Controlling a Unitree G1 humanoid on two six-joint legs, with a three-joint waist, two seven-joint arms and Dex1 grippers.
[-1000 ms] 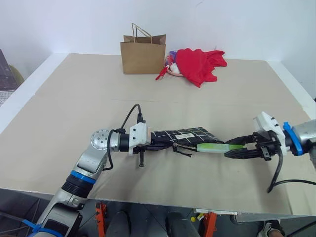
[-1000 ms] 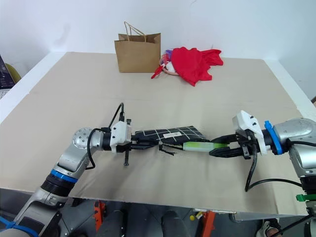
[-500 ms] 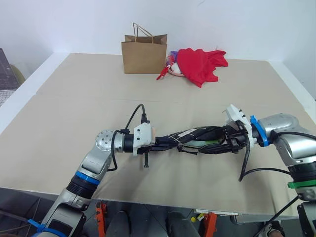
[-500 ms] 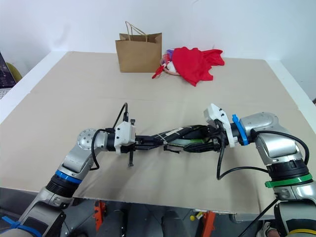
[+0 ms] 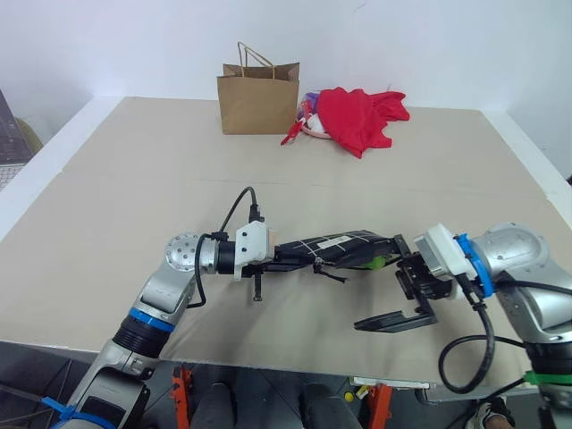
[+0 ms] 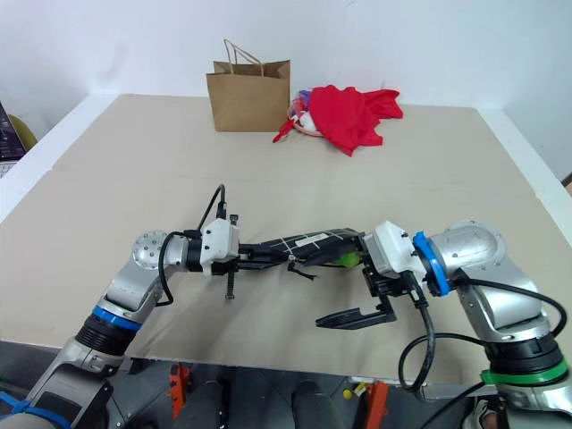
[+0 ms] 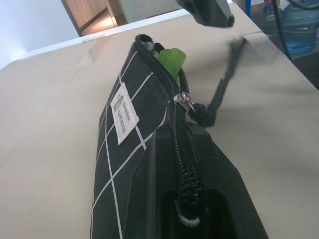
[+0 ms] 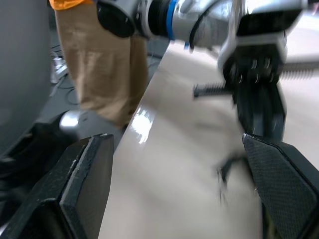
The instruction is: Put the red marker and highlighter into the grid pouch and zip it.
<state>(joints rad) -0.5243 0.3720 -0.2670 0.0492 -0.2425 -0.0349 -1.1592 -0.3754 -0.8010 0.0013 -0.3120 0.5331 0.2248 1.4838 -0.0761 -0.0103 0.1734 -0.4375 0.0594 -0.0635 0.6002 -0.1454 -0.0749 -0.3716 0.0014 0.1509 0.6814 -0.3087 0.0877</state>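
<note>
Left gripper [image 5: 284, 258] jaws clamp the black white-gridded fabric pouch [image 5: 344, 246]; light green stubby highlighter [image 7: 172, 58] protrudes; right gripper [image 5: 395, 281] jaws apart.

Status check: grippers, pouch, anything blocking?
Left gripper shut on grid pouch, held off the table. Right gripper open, beside the pouch mouth. Highlighter tip pokes from the unzipped end. Paper bag and red cloth far off.
</note>
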